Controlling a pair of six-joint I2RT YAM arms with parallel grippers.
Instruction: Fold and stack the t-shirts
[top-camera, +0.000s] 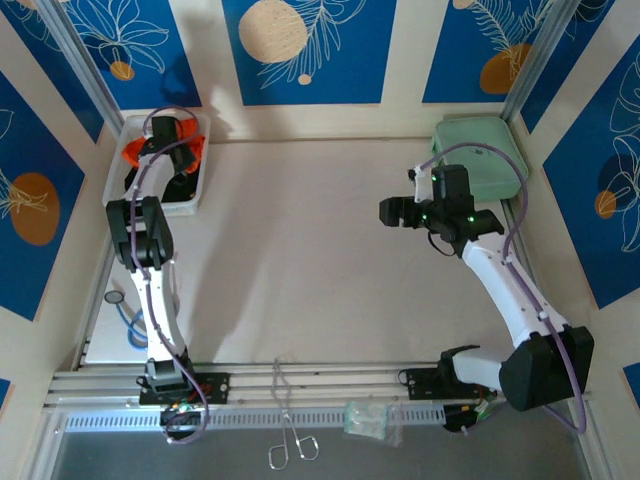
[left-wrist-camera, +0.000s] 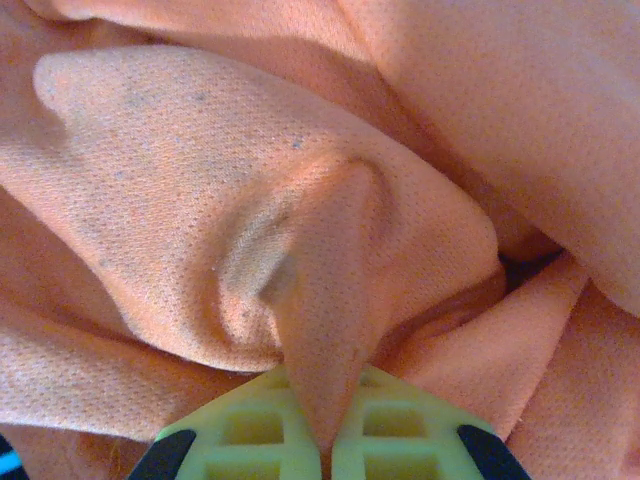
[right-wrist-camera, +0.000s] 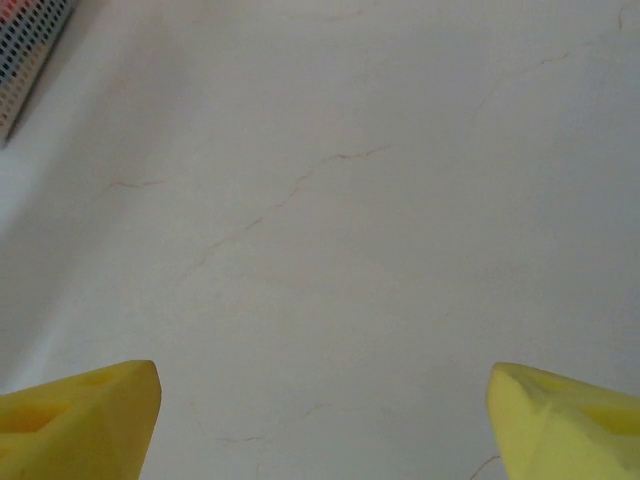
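Item one, far-left corner: a white bin (top-camera: 116, 186) holding the orange t-shirt (top-camera: 133, 152), bunched, not folded. A dark shape (top-camera: 182, 188) in the bin may be a second garment; from above we cannot tell it from the arm's own parts.

Item two: the left gripper (left-wrist-camera: 325, 440), seen from its wrist camera, has its fingers pressed together on a raised fold of the orange cloth, detail that the overhead view hides beneath the arm.

Item three: the right gripper (right-wrist-camera: 322, 385), fingers spread wide and holding nothing, hangs above bare table (top-camera: 300, 260).

Item four, far-right corner: a mint-green case (top-camera: 482, 160), just behind the right arm.

Item five, near rail: scissors (top-camera: 290, 440) and a small plastic bag (top-camera: 367, 418).

We note open table between both arms.
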